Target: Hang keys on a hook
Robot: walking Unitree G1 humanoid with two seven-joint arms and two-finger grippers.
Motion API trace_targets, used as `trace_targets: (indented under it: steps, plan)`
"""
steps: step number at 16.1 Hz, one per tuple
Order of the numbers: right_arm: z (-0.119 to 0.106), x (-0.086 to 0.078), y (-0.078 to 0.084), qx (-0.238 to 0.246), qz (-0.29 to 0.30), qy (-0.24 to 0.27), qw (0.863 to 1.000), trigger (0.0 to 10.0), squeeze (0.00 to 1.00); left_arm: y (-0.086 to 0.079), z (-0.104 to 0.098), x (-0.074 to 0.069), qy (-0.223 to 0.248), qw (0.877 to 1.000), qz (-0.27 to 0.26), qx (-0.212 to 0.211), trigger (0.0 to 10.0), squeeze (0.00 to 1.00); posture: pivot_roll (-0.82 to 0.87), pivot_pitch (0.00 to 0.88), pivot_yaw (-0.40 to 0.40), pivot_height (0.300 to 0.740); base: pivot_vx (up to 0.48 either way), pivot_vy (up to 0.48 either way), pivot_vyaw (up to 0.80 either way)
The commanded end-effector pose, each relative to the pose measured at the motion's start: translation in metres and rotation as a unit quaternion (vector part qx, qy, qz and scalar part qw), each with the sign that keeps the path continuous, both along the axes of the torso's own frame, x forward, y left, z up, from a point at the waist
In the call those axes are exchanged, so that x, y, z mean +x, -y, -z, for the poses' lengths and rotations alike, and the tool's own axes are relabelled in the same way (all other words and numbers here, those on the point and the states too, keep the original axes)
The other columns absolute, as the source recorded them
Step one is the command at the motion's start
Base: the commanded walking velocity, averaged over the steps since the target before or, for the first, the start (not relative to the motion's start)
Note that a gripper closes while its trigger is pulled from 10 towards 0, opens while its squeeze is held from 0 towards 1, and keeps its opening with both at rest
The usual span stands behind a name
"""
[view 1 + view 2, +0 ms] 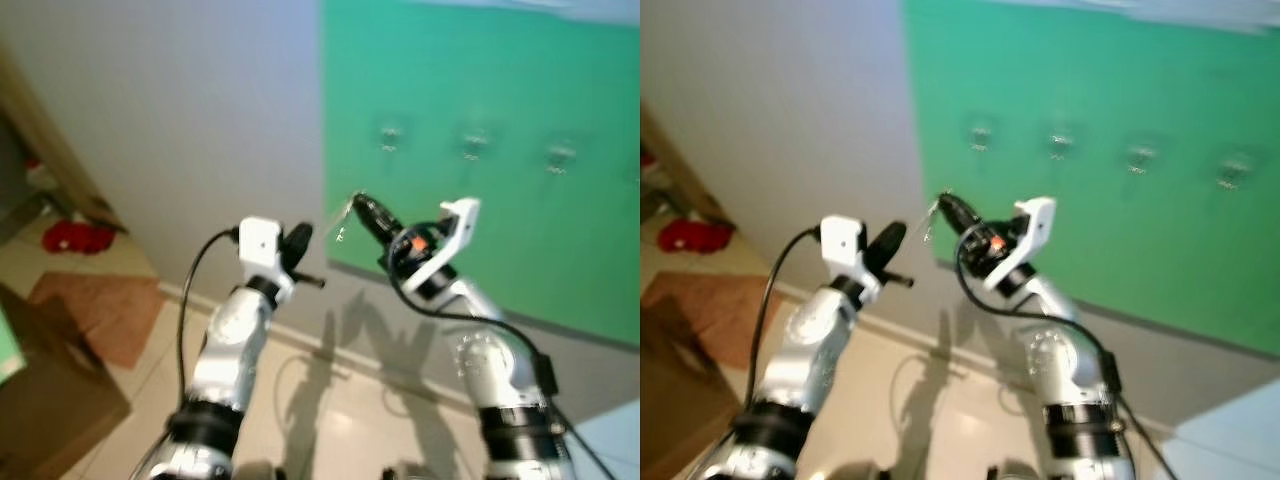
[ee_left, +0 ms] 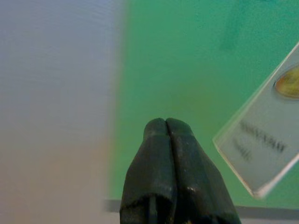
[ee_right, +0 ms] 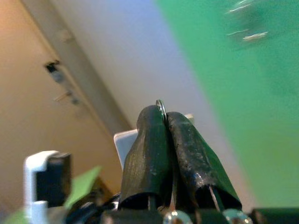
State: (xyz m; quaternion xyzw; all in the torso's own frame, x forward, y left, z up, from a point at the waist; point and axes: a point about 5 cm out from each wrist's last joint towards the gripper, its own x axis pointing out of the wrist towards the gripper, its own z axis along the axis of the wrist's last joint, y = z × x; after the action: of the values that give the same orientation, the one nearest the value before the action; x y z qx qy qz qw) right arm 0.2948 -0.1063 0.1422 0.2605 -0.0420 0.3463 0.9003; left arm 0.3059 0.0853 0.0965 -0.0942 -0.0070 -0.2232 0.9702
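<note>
Below the green board's hooks (image 1: 391, 138), right tool (image 1: 358, 203) pinching keys (image 1: 343, 220) at its tip, left tool (image 1: 300, 240) closed, empty.

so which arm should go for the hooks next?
Right. The right gripper is shut on the key ring, raised toward the hooks on the green panel. The left gripper is shut, holding nothing.

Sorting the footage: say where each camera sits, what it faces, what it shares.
Eye views: head, looking down at the green board with hooks; both arms show, right gripper pinching the key ring.
Left wrist: along shut left gripper toward the board.
Right wrist: along its fingers, ring between.
Shared: green board.
</note>
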Motion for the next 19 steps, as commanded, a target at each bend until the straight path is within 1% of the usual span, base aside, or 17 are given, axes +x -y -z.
trace_targets:
  steps: [1, 2, 4, 5, 7, 10, 11, 13, 14, 18, 19]
  plan:
    - [-0.009, 0.001, 0.0, 0.003, 0.006, 0.021, 1.0, 10.0, 0.0, 0.002, 0.0, -0.001, -0.002, 1.0, 0.008, 0.005, 10.0, 0.0, 0.03, 0.089, 0.039, 0.74, 0.281, 0.0, 0.0]
    - [-0.009, 0.002, -0.001, 0.002, 0.008, 0.017, 1.0, 10.0, 0.0, 0.003, 0.0, -0.002, -0.002, 1.0, 0.009, 0.005, 10.0, 0.0, 0.03, 0.09, 0.039, 0.74, 0.281, 0.0, 0.0]
    - [-0.016, 0.007, 0.0, 0.006, 0.03, 0.019, 0.999, 10.0, 0.0, 0.003, 0.0, -0.002, -0.003, 1.0, 0.01, 0.005, 10.0, 0.0, 0.03, 0.094, 0.039, 0.74, 0.274, 0.0, 0.0]
    - [-0.024, 0.012, -0.002, 0.011, 0.042, 0.025, 0.999, 10.0, 0.0, 0.003, 0.0, -0.003, -0.004, 1.0, 0.01, 0.006, 10.0, 0.0, 0.03, 0.101, 0.043, 0.74, 0.27, 0.0, 0.0]
    - [-0.034, 0.022, -0.011, 0.0, 0.053, 0.031, 0.998, 10.0, 0.0, 0.003, 0.0, -0.004, -0.005, 1.0, 0.011, 0.005, 10.0, 0.0, 0.03, 0.108, 0.045, 0.74, 0.257, 0.0, 0.0]
    - [-0.037, 0.037, -0.014, -0.013, 0.082, 0.009, 0.996, 10.0, 0.0, 0.003, -0.001, -0.006, -0.006, 1.0, 0.009, 0.001, 10.0, 0.0, 0.04, 0.125, 0.043, 0.74, 0.0, 0.0, 0.0]
    - [-0.038, 0.039, -0.019, -0.014, 0.075, 0.007, 0.997, 10.0, 0.0, 0.002, -0.002, -0.007, -0.006, 1.0, 0.007, 0.0, 10.0, 0.0, 0.04, 0.129, 0.04, 0.74, 0.0, 0.0, 0.0]
    - [-0.039, 0.039, -0.024, -0.014, 0.061, 0.002, 0.998, 10.0, 0.0, 0.002, -0.001, -0.008, -0.006, 1.0, 0.006, 0.001, 10.0, 0.0, 0.05, 0.134, 0.036, 0.74, 0.0, 0.0, 0.0]
    - [-0.037, 0.034, -0.034, -0.014, 0.025, -0.002, 1.0, 10.0, 0.0, 0.001, 0.0, -0.01, -0.008, 1.0, 0.004, 0.001, 10.0, 0.0, 0.05, 0.137, 0.032, 0.74, 0.0, 0.0, 0.0]
    - [-0.036, 0.027, -0.036, 0.0, -0.005, 0.008, 1.0, 10.0, 0.0, 0.001, 0.0, -0.011, -0.011, 1.0, 0.002, 0.0, 10.0, 0.0, 0.05, 0.135, 0.032, 0.74, 0.0, 0.0, 0.0]
    - [-0.028, 0.027, -0.034, -0.017, 0.002, -0.004, 1.0, 10.0, 0.0, 0.001, 0.0, -0.011, -0.011, 1.0, 0.002, 0.001, 10.0, 0.0, 0.05, 0.138, 0.034, 0.74, 0.0, 0.0, 0.0]
